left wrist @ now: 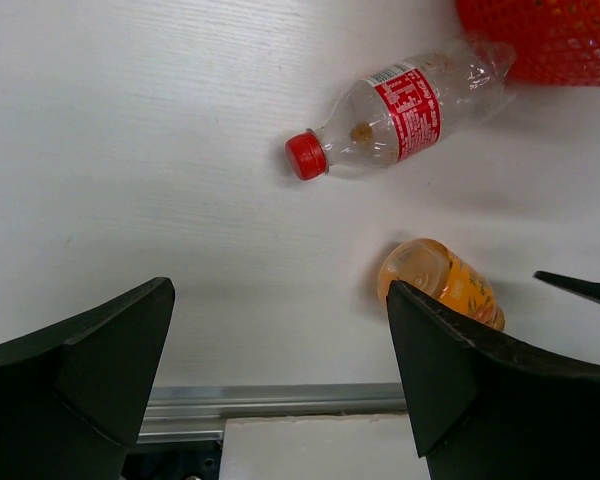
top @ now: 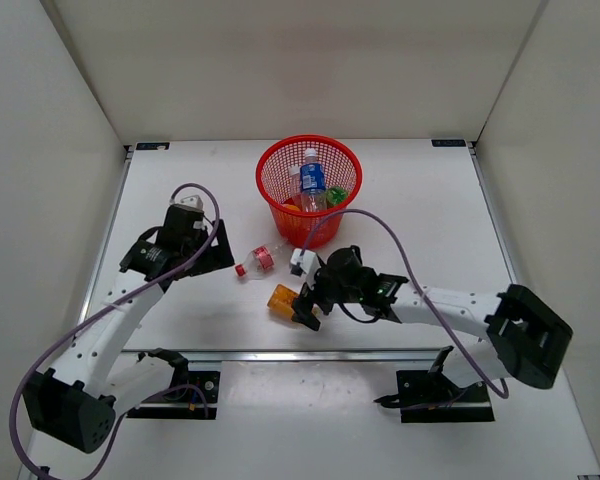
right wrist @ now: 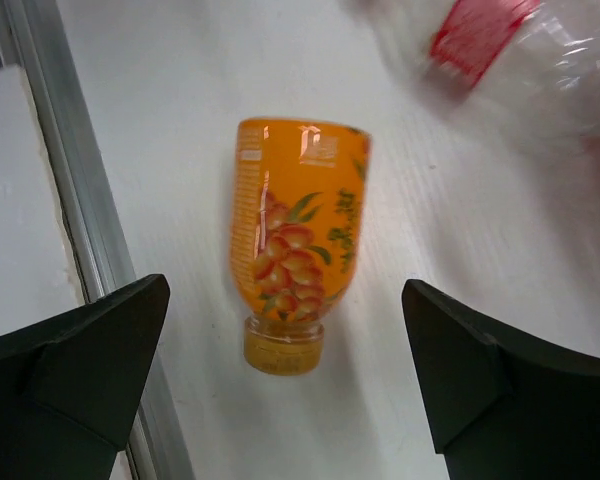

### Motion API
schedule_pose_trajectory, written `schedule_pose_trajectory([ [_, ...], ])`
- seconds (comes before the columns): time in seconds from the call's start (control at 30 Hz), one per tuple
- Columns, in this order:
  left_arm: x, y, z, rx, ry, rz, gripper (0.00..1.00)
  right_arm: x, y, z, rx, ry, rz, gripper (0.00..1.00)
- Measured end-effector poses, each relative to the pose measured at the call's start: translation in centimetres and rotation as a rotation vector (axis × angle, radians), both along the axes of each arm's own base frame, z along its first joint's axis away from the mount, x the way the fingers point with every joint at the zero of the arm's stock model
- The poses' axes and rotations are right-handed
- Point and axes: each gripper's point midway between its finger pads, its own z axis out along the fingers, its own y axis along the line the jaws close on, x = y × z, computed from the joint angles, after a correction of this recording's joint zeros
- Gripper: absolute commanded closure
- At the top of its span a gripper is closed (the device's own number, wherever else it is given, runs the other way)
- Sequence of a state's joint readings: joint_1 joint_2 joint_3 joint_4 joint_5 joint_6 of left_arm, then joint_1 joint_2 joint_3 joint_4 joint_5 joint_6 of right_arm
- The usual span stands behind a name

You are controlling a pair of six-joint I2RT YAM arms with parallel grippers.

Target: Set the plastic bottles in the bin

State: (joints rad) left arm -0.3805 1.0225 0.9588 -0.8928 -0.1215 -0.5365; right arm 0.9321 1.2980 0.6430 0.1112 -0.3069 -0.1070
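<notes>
Two plastic bottles are lying on their sides on the white table [top: 180, 180], outside the bin. The orange bottle [right wrist: 298, 240] is resting near the front of the table, just beside the metal rail [right wrist: 70, 190] along that edge. Its yellow cap [right wrist: 283, 348] is pointing toward the bottom of the right wrist view. The clear bottle with the red label [left wrist: 400, 115] is lying a little farther back. Its red cap is facing away from the bin, and its base is sitting close against the bin's foot; I cannot tell whether they touch.

The round red bin [top: 280, 195] is standing upright at the middle back of the table. It is holding a blue-labelled bottle [top: 312, 178] that is sticking up above the rim, and a green bottle [top: 336, 195] beside it. The rest of its contents are too tangled to tell apart.

The right gripper [right wrist: 285, 288] is hanging over the orange bottle with its jaws spread wide, one on each side and neither touching it. The left gripper [left wrist: 280, 288] is hovering over bare table left of both bottles, its jaws likewise wide apart and gripping nothing.
</notes>
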Motion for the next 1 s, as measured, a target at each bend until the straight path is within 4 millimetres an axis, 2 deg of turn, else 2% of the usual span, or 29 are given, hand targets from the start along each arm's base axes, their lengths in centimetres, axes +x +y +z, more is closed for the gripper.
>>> schedule_pose_trajectory([
  [0.13, 0.6, 0.8, 0.5, 0.017, -0.017, 0.011, 0.02, 0.3, 1.1, -2.7, -0.070, 0.021, 0.037, 0.05],
  [0.2, 0.7, 0.9, 0.3, 0.025, -0.013, 0.008, 0.01, 0.9, 1.8, -3.6, -0.098, 0.017, 0.050, 0.16],
  [0.23, 0.9, 1.0, 0.2, 0.028, -0.011, 0.011, 0.02, 1.1, 2.2, -4.0, -0.110, 0.012, 0.061, 0.30],
  [0.27, 1.1, 1.1, 0.1, 0.032, -0.007, 0.015, 0.01, 1.4, 2.5, -4.3, -0.121, 0.006, 0.067, 0.37],
  [0.4, 2.3, 1.9, -0.6, 0.033, 0.006, 0.055, 0.01, 1.6, 3.9, -5.0, -0.142, -0.030, 0.088, 0.49],
  [0.5, 3.6, 1.9, -1.4, 0.042, 0.033, 0.063, 0.02, 1.4, 4.3, -4.9, -0.152, -0.062, 0.098, 0.72],
  [0.53, 4.1, 1.7, -1.6, 0.043, 0.041, 0.056, 0.01, 1.3, 4.3, -4.9, -0.157, -0.064, 0.097, 0.84],
  [0.57, 4.5, 1.5, -1.7, 0.044, 0.046, 0.049, 0.01, 1.3, 4.2, -4.9, -0.160, -0.065, 0.094, 0.89],
  [0.63, 5.5, 1.1, -2.0, 0.039, 0.051, 0.035, 0.01, 1.2, 3.7, -4.7, -0.174, -0.059, 0.088, 0.93],
  [0.7, 6.4, 0.7, -2.0, 0.028, 0.047, 0.019, 0.01, 1.1, 3.0, -3.6, -0.168, -0.063, 0.075, 1.00],
  [0.77, 7.1, 0.4, -2.1, 0.015, 0.042, 0.008, 0.01, 1.1, 2.2, -1.5, -0.135, -0.089, 0.060, 1.00],
  [0.9, 8.0, -0.4, -2.5, -0.005, 0.042, -0.026, 0.02, 1.6, 1.1, 5.8, 0.012, -0.185, 0.013, 0.97],
  [1.0, 8.4, -1.4, -3.3, -0.024, 0.056, -0.075, 0.01, 3.4, 0.2, 11.6, 0.115, -0.252, -0.049, 0.94],
])
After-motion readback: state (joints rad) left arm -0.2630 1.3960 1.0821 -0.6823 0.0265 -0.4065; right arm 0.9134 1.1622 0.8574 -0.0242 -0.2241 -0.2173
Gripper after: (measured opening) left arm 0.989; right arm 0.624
